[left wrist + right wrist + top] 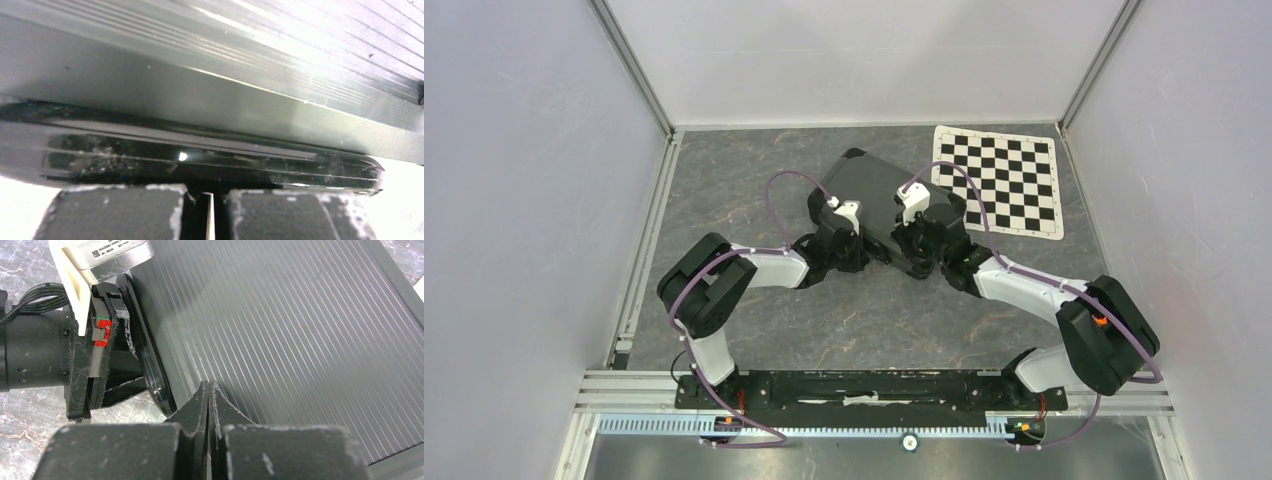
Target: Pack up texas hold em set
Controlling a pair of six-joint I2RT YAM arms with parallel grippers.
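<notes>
The texas hold em set shows as a closed black case (876, 185) with a ribbed lid, lying at an angle on the table's middle back. Both grippers sit at its near edge. My left gripper (861, 240) is shut, and in its wrist view the fingertips (209, 192) rest against the case's glossy black handle (200, 157), with the ribbed side (210, 95) beyond. My right gripper (916, 243) is also shut and holds nothing; its tips (207, 387) touch the ribbed lid (300, 340) close to the handle (150, 370). The left gripper's body (95, 360) shows just left of them.
A black-and-white chequered mat (1004, 180) lies at the back right, its corner close to the case. Grey walls close in the marbled table (844, 320) on three sides. The arm bases stand on the rail (864, 385) at the near edge.
</notes>
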